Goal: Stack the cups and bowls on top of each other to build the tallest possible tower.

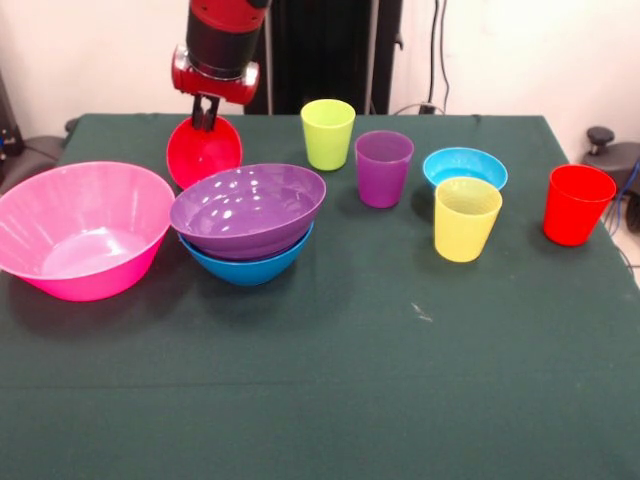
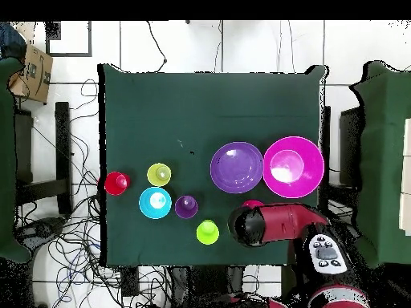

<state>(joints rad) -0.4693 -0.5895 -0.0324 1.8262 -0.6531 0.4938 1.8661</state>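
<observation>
My gripper [image 1: 207,115] is shut on the rim of the small red bowl [image 1: 204,152]. The bowl hangs tilted, its opening facing the front camera, just behind the tower. The tower is the large purple bowl [image 1: 248,208] [image 2: 237,167] sitting tilted in the medium blue bowl [image 1: 245,265]. To its side stands the very large pink bowl [image 1: 85,228] [image 2: 293,166]. The lime green cup [image 1: 327,134], purple cup [image 1: 383,168], yellow cup [image 1: 466,218] and red cup [image 1: 577,204] stand upright and apart. The light blue bowl [image 1: 464,167] rests behind the yellow cup. In the overhead view the arm [image 2: 273,224] hides the gripper.
A dark green cloth [image 1: 330,380] covers the table. Cables lie on the floor [image 2: 72,241] around it, and a cardboard box [image 2: 32,72] sits off one corner.
</observation>
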